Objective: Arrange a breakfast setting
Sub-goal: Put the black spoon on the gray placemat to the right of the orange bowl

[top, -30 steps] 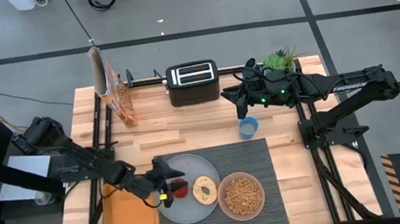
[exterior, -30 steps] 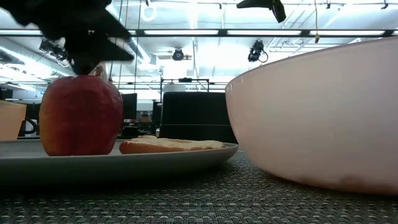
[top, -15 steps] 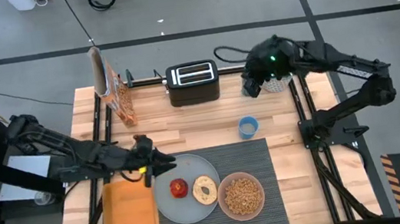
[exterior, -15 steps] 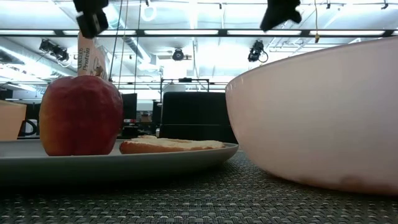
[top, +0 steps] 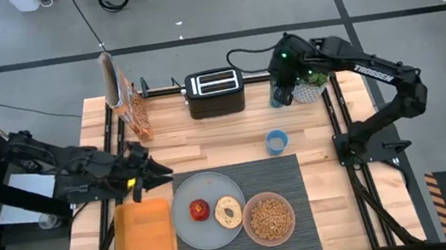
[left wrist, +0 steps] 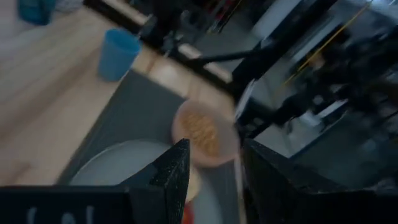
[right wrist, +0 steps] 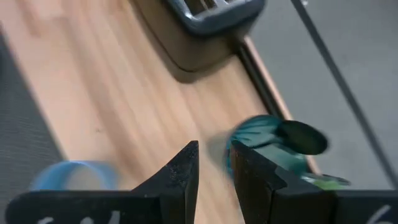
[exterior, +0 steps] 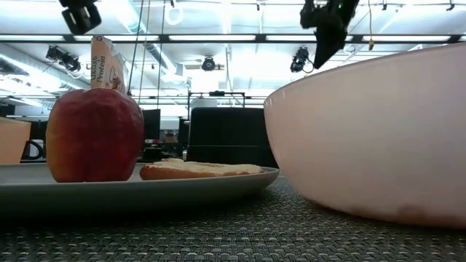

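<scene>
The red apple [top: 199,208] and the bagel [top: 228,211] lie on the pale blue-grey plate [top: 187,233]. The plate stands on the dark ribbed mat [top: 285,173] beside the pink bowl [top: 270,219] of brown cereal. In the low view the apple [exterior: 95,135] stands upright on the plate. My left gripper [top: 148,176] is open and empty, above the table just left of the plate. My right gripper [top: 281,96] is open by a narrow gap and empty, at the far right. It hangs over a teal holder [right wrist: 267,140] with a dark rounded thing [right wrist: 301,137] in it. I cannot make out the spoon for certain.
The black toaster [top: 215,91] stands at the far edge, and a cereal bag [top: 126,99] stands upright at the far left. A blue cup [top: 276,141] is just beyond the mat. The orange tray [top: 143,239] lies left of the plate. A green plant [top: 312,68] is at the far right corner.
My left gripper has drawn away from the apple, up and toward the table's left edge; the apple stays upright on the plate. My right gripper has gone from near the blue cup toward the far edge, to the teal holder, and the arm has swung round.
</scene>
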Action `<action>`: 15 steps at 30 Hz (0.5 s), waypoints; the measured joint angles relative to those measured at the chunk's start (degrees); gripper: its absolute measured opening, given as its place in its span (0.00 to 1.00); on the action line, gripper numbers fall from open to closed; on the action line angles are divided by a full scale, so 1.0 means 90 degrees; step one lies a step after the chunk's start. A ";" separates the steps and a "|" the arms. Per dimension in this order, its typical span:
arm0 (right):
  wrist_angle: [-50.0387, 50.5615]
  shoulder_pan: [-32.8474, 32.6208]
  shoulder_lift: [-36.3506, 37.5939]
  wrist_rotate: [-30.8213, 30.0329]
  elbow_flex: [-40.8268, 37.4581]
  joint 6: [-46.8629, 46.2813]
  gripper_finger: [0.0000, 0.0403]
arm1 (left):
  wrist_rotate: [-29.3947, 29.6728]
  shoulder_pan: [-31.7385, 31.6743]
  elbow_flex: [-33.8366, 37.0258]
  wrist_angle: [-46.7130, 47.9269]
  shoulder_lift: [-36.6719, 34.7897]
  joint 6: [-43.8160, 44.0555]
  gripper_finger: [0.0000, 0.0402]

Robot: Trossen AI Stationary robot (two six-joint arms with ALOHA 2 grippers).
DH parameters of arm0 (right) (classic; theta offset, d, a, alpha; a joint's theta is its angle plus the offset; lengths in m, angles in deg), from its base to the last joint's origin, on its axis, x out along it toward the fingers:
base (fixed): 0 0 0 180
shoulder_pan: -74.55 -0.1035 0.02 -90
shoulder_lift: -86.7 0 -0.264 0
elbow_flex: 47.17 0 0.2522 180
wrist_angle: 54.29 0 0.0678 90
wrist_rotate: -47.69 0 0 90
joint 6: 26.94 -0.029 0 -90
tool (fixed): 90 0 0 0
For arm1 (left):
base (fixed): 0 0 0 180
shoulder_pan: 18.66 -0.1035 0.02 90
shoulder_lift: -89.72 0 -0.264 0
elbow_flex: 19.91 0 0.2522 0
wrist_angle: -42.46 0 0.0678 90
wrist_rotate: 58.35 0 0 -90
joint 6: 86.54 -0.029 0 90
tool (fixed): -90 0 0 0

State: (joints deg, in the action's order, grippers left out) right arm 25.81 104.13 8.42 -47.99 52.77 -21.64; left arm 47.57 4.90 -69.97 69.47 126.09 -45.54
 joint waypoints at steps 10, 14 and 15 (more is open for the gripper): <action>-0.1041 0.0900 -0.0319 0.0120 -0.0001 0.0950 0.25 | 0.1515 0.0003 -0.1231 0.2027 -0.0048 -0.1143 0.39; -0.1082 0.1471 -0.0431 0.0793 0.0002 0.1349 0.25 | 0.2494 -0.0106 -0.1457 0.1814 -0.0048 -0.1818 0.39; -0.1021 0.1598 -0.0470 0.0926 0.0002 0.1495 0.25 | 0.2697 -0.0180 -0.1504 0.1734 -0.0048 -0.1924 0.39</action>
State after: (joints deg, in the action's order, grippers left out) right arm 16.62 118.51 4.18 -39.66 52.79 -8.19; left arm 71.84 3.28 -83.51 85.08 125.66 -62.86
